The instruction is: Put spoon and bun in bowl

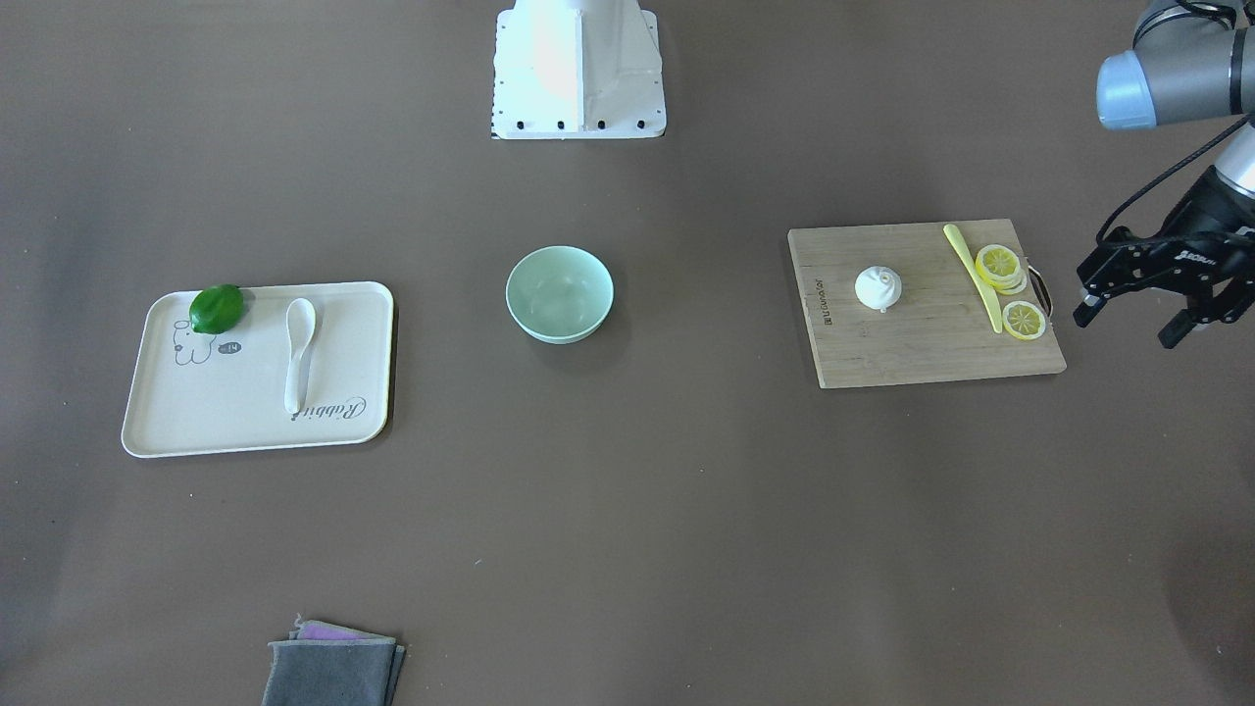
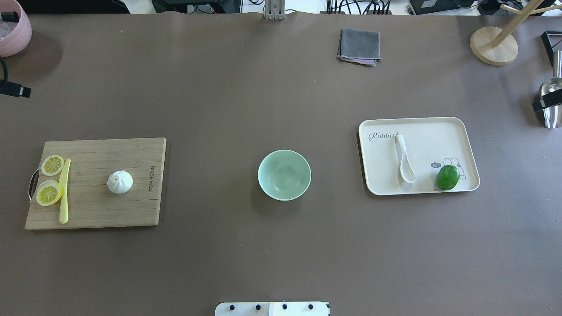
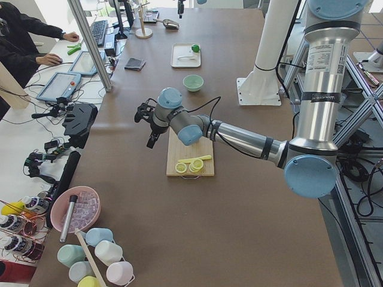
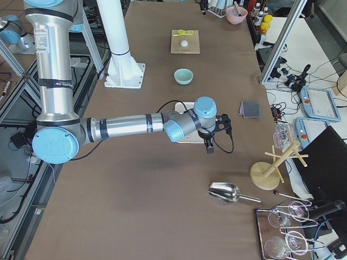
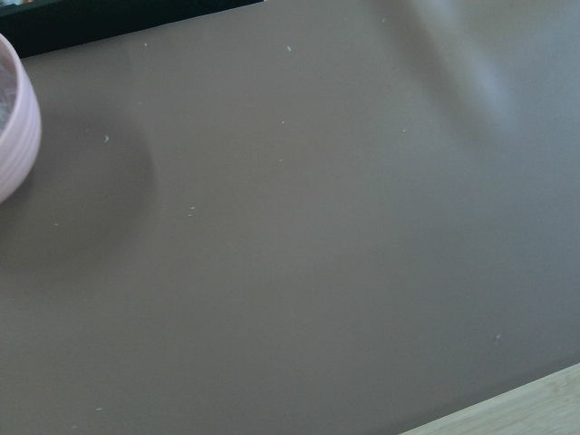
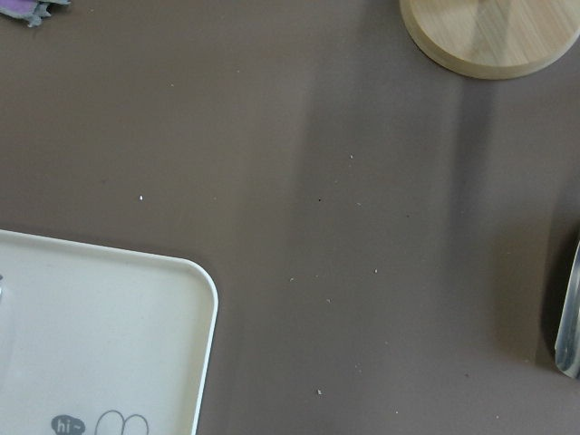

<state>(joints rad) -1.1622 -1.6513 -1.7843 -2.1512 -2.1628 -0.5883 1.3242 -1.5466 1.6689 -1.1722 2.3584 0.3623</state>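
The pale mint-green bowl (image 1: 559, 294) (image 2: 284, 174) stands empty at the table's middle. The white spoon (image 1: 298, 353) (image 2: 404, 160) lies on a cream tray (image 1: 225, 422) (image 2: 434, 136). The white pleated bun (image 1: 878, 287) (image 2: 120, 181) sits on a wooden cutting board (image 1: 922, 353) (image 2: 96, 210). My left gripper (image 1: 1129, 326) hangs open and empty beyond the board's handle end, away from the bun. My right gripper (image 4: 209, 142) hovers past the tray's far side; only a black edge of it (image 2: 545, 104) shows overhead, and it is open and empty.
A green lime (image 1: 217, 308) lies on the tray. Lemon slices (image 1: 1000, 265) and a yellow knife (image 1: 973, 277) lie on the board. A folded grey cloth (image 2: 359, 46), a wooden stand (image 2: 494, 46), a metal scoop (image 2: 552, 87) and a pink bowl (image 2: 13, 30) line the table's edges.
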